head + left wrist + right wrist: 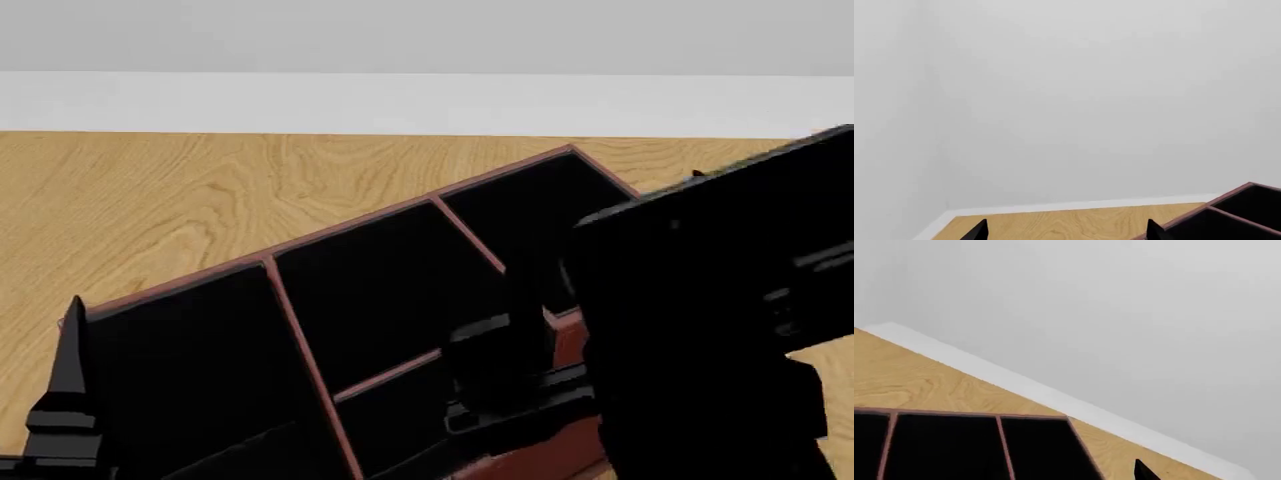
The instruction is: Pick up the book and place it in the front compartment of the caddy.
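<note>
Dark red-brown rectangular caddy (300,262) with black interior and thin red partitions lies skewed on the light wood-grain tabletop (200,190). A white strip and a pale grey wall run behind it.

Small black-lined front compartment (395,422) sits on the near side of the short crosswise red divider in the middle section. What it contains cannot be made out, as it reads black on black.

Right gripper (501,385): in the head view its dark fingers hang over the caddy's near edge, just beside the front compartment on its right. The black bulk of the right arm (721,300) fills the frame behind it. The right wrist view shows only one black fingertip (1144,472) at the frame edge, with the caddy's cells beyond it. Whether the jaws are spread or closed cannot be told.

Thick black book: not separable from the black arm, gripper and caddy lining in any view. Its position relative to the right gripper cannot be confirmed.

Left gripper (1066,231): two black fingertips (977,231) stand wide apart with bare tabletop between them and nothing held. One corner of the caddy is just beside one tip. In the head view a single finger shows at the caddy's left end
</note>
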Available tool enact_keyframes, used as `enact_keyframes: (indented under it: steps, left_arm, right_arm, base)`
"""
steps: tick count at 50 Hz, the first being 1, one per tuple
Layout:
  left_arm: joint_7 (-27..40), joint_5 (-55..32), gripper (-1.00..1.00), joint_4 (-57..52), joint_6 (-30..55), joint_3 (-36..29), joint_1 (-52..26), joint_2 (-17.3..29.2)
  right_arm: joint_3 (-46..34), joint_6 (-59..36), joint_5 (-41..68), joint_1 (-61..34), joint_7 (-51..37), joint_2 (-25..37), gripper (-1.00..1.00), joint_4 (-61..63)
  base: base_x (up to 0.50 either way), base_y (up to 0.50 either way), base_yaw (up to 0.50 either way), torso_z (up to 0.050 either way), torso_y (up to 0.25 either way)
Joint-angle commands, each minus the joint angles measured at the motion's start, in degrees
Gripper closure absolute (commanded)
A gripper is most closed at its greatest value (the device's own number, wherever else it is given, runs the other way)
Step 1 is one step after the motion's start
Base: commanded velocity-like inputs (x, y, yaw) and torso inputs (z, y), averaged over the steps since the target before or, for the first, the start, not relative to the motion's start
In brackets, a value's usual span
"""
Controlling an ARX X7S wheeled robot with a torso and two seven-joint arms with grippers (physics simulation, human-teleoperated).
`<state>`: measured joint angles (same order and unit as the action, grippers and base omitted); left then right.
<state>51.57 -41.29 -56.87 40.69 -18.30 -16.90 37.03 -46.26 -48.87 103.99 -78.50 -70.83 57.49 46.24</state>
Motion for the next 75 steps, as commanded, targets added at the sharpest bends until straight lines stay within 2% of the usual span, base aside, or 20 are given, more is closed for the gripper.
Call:
enact_keyframes:
  steps: [1, 7, 9, 12, 21, 24, 34, 45, 64, 75]
  left_arm:
    - [0.45, -1.94, -1.0, -2.35, -0.21, 3.33, -0.88, 0.67]
    - [3.04, -3.0, -1.0, -2.91, -2.83, 1.94, -1.02, 3.28]
    - [3.79, -3.25, -1.0, -2.88, -4.21, 1.65, -0.58, 4.44]
    - [5.35, -4.05, -1.0, -2.97, -5.76, 0.69, -0.84, 6.2]
    - [9.35, -4.2, -1.0, -2.92, -12.23, -3.69, -0.96, 11.24]
    - [9.89, -3.84, -1.0, -2.77, -13.82, -4.39, -0.62, 12.25]
    - [8.91, -1.95, -1.0, -1.17, -16.41, -5.68, 0.36, 12.21]
    - [8.19, -0.94, -1.0, 0.01, -17.68, -6.59, 0.83, 11.84]
    - [7.64, -0.86, -1.0, 1.03, -17.94, -7.41, 0.16, 11.44]
    - [7.81, -1.66, -1.0, 1.08, -17.03, -7.73, -1.24, 11.35]
  right_arm:
    - [-6.02, -15.14, 21.53, -20.8, 6.56, -9.37, -1.0, -18.38]
    - [-13.52, -19.3, 30.72, -24.9, 7.06, -14.76, -1.0, -27.05]
    - [-17.8, -21.85, 37.24, -27.59, 5.28, -12.75, -1.0, -27.59]
    - [-21.32, -23.25, 41.78, -28.74, 5.39, -14.05, -1.0, -29.39]
    - [-30.23, -24.54, 48.54, -29.79, 3.3, -14.66, -1.0, -32.66]
    - [-30.82, -23.98, 49.41, -28.99, 3.53, -14.01, -1.0, -31.49]
    - [-33.54, -25.68, 49.57, -28.0, 3.18, -12.39, -1.0, -30.56]
    - [-33.9, -30.31, 43.95, -25.1, 5.24, -14.72, -1.0, -35.1]
    - [-23.66, -38.91, 21.01, -12.54, 20.55, -23.39, -1.0, -45.96]
    - [-23.92, -38.48, 13.75, -8.77, 25.93, -23.77, -1.0, -46.23]
  base:
    - [0.0, 0.0, 0.0, 0.0, 0.0]
    - [0.0, 0.0, 0.0, 0.0, 0.0]
    - [0.0, 0.0, 0.0, 0.0, 0.0]
    - [0.0, 0.0, 0.0, 0.0, 0.0]
    - [0.0, 0.0, 0.0, 0.0, 0.0]
    - [0.0, 0.0, 0.0, 0.0, 0.0]
    - [0.0, 0.0, 0.0, 0.0, 0.0]
    - [0.0, 0.0, 0.0, 0.0, 0.0]
    - [0.0, 0.0, 0.0, 0.0, 0.0]
    - [0.0, 0.0, 0.0, 0.0, 0.0]
